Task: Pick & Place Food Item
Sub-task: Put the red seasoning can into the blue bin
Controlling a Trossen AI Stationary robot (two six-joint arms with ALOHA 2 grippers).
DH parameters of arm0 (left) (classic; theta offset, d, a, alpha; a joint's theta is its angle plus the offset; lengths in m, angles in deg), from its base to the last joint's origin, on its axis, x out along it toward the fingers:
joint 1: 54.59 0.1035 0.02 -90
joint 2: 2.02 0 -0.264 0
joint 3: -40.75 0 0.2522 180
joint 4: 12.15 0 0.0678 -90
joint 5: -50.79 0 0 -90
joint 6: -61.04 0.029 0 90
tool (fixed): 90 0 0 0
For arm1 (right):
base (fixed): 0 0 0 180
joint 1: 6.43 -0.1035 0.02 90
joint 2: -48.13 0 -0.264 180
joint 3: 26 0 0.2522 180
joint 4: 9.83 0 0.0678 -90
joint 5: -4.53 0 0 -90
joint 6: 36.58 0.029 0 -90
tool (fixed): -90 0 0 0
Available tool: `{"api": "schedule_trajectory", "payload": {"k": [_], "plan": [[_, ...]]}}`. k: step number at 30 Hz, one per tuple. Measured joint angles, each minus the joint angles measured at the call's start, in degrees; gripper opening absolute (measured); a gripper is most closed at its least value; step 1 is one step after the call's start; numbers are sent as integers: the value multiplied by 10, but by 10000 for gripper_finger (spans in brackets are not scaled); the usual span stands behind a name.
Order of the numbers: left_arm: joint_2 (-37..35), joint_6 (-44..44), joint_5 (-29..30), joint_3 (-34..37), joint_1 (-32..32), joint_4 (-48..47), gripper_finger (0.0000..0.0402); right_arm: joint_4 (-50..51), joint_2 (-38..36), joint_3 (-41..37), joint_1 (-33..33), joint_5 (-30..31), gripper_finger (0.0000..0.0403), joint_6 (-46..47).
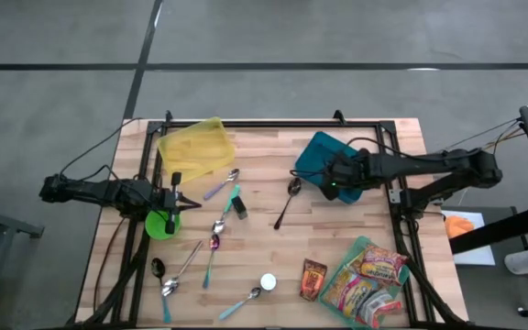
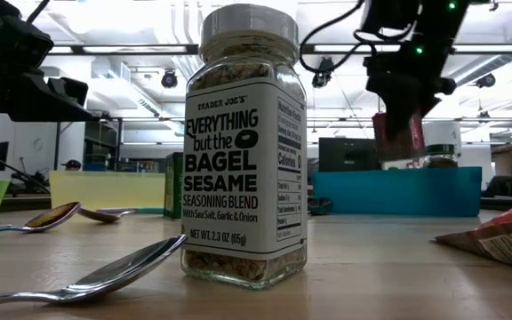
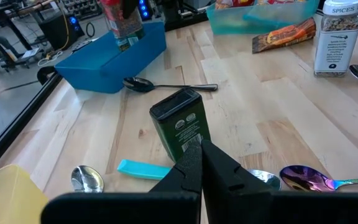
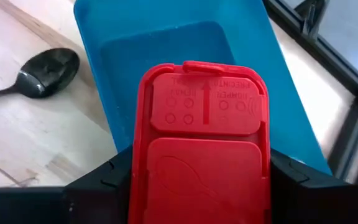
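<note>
My right gripper [image 1: 330, 181] hangs over the blue container [image 1: 317, 151] at the table's far right, shut on a spice jar with a red flip-top lid [image 4: 204, 124]. In the low view the jar [image 2: 398, 133] hangs clear above the blue container [image 2: 398, 191]. The left wrist view shows the jar [image 3: 120, 25] over that container [image 3: 117, 56]. My left gripper [image 1: 183, 197] waits shut at the table's left, above the green bowl [image 1: 161, 223], with nothing between its fingers. My right gripper pinches the jar between its two fingers [image 4: 114, 180], one on each side just below the red lid's edge [image 4: 138, 168]. The fingers slant down from the table's right and lie along the jar, its lid toward the wrist. The jar hangs clear above the blue container.
A bagel seasoning jar [image 1: 268, 282] stands near the front edge. A green tin [image 1: 240, 207] and several spoons lie mid-table. A yellow container [image 1: 195, 147] sits far left. A teal tray of snack packets [image 1: 369, 280] and a loose packet [image 1: 313, 279] lie front right.
</note>
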Motion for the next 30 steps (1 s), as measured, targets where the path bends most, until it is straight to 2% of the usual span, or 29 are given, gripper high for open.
{"api": "schedule_trajectory", "payload": {"k": [7,21,30], "plan": [[0,0,0,0,0,0,0,-117,-33,-66,0,9,210,-23],[0,0,0,0,0,0,0,-146,3,-83,12,0,210,-42],[0,0,0,0,0,0,0,-184,13,-82,64,-87,210,-144]]}}
